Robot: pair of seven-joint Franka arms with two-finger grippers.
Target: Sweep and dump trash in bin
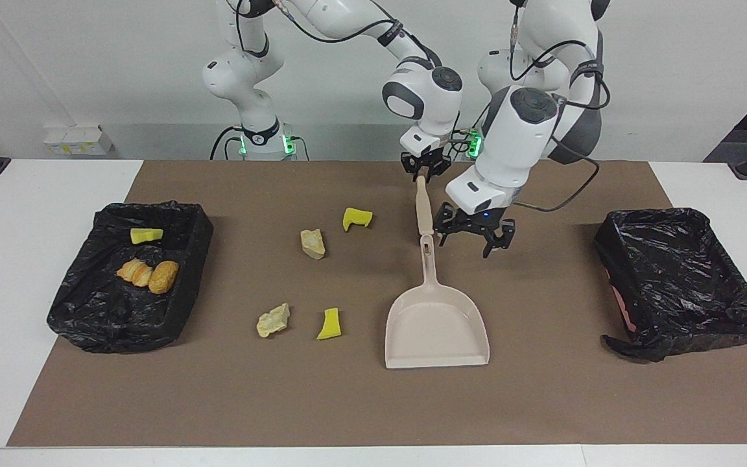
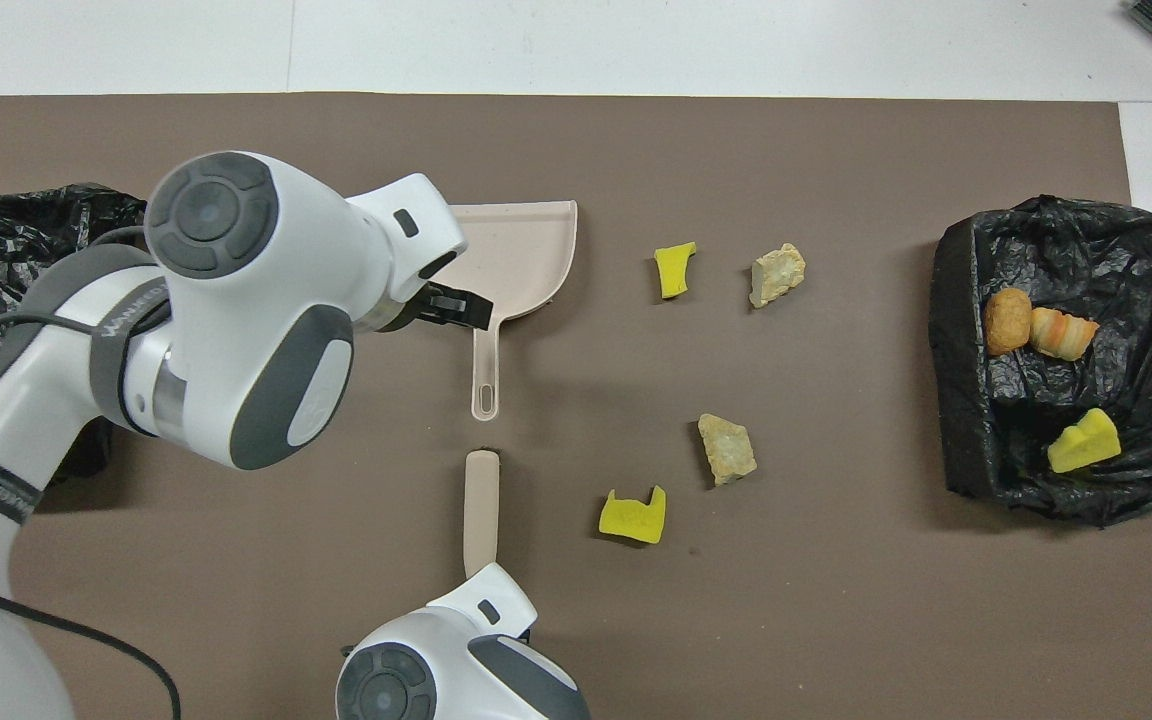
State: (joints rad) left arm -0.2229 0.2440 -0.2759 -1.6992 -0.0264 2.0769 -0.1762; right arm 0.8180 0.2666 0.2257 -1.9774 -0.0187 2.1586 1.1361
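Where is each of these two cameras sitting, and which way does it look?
Facing view: high across the table, looking at both robots; whole arms show, right hand closing on the brush.
Overhead view: above the robots, looking steeply down; left arm and left hand show.
Both share the dustpan and loose scraps.

Brown mat [image 1: 360, 402] covers the white table [image 1: 23, 389].
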